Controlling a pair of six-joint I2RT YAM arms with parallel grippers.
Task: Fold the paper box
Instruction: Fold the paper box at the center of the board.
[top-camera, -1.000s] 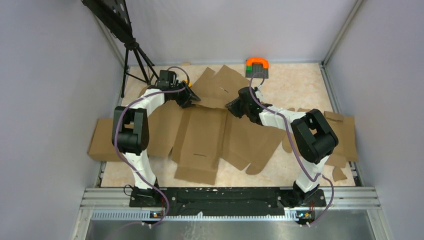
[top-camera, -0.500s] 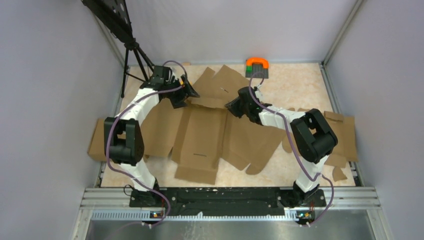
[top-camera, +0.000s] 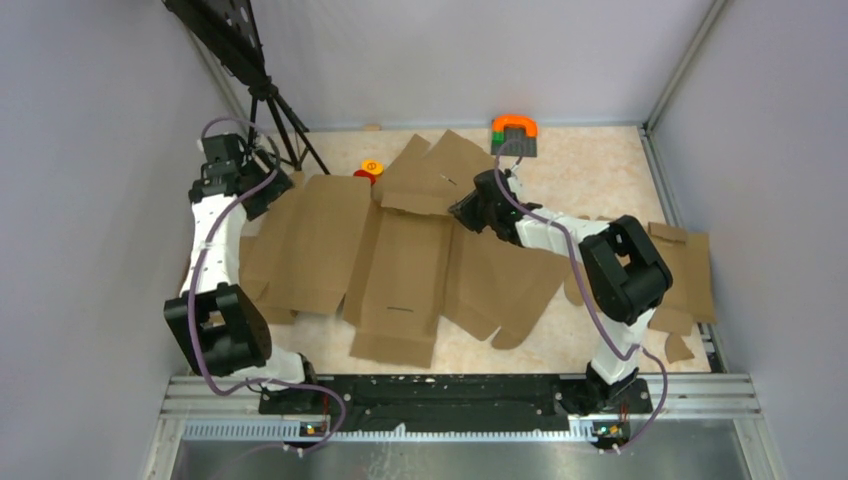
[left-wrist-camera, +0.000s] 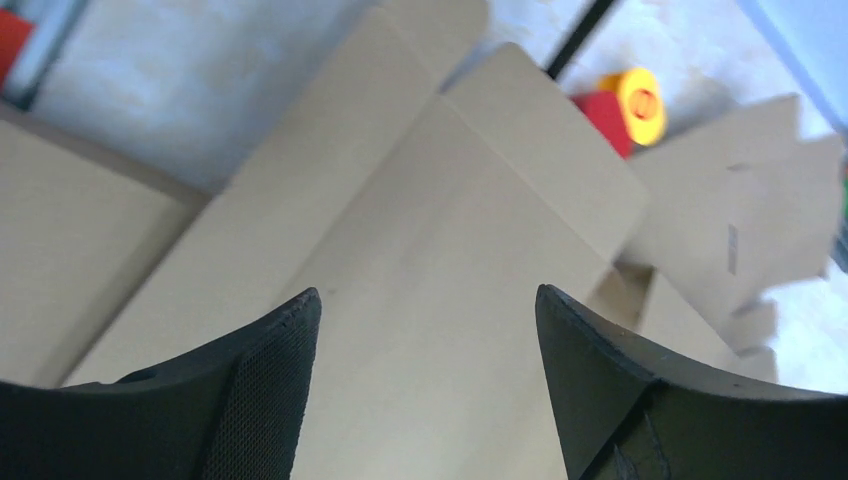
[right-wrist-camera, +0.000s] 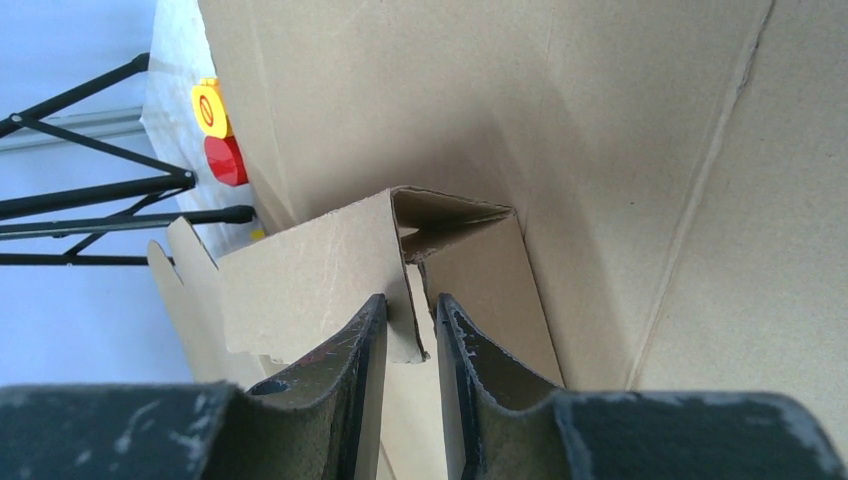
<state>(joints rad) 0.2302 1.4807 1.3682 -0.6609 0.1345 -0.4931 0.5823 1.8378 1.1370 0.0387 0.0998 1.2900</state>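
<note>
At table centre, the paper box (top-camera: 400, 270) lies mostly flat, flaps spread. Towards 1 o'clock of its middle, the right gripper (top-camera: 465, 212) is partly open around a raised, folded flap of the box, the cardboard edge loose between its fingers (right-wrist-camera: 350, 360). At 10 o'clock, the left gripper (top-camera: 262, 192) hangs over the box's left panel, jaws wide apart, nothing between them. Farther off, at 11 o'clock, a red-and-yellow toy (top-camera: 368, 171) sits just beside the box's far edge.
</note>
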